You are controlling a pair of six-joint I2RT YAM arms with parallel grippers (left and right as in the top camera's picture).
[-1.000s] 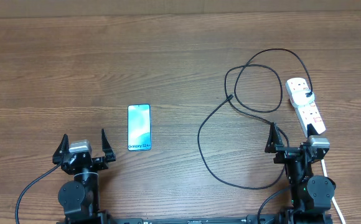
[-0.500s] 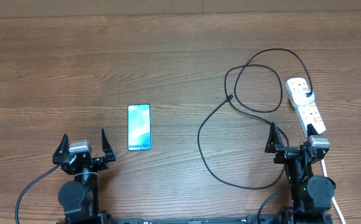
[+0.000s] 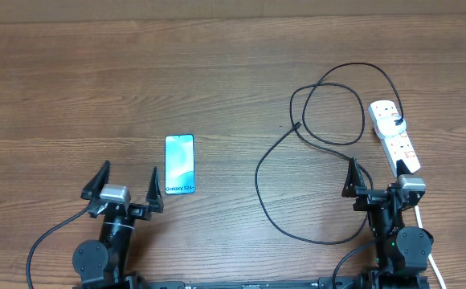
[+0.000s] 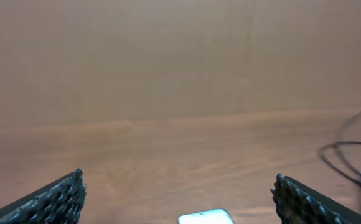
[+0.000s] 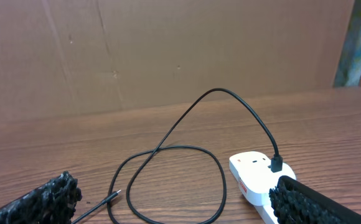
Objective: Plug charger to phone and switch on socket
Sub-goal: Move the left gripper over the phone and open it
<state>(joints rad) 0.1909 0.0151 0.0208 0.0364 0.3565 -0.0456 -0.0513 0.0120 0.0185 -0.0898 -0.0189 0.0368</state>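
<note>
The phone (image 3: 179, 164) lies flat on the wooden table, screen lit blue-teal; its top edge shows at the bottom of the left wrist view (image 4: 205, 218). My left gripper (image 3: 127, 185) is open and empty, just left of and nearer than the phone. The charger (image 3: 329, 112) is a looped black cable; its plug tip (image 3: 297, 124) lies free on the table and its other end sits in the socket (image 3: 395, 136). My right gripper (image 3: 375, 185) is open and empty, just before the socket. In the right wrist view the charger loop (image 5: 174, 149), plug tip (image 5: 113, 195) and socket (image 5: 255, 177) show between the fingers (image 5: 180, 208).
The socket's white cord (image 3: 426, 233) runs down past my right arm. A brown cardboard wall (image 5: 168, 50) stands behind the table. The charger cable's edge shows at the right of the left wrist view (image 4: 355, 162).
My left gripper has shifted to the right, closer to the phone. The right arm, cable, phone and socket have not moved.
</note>
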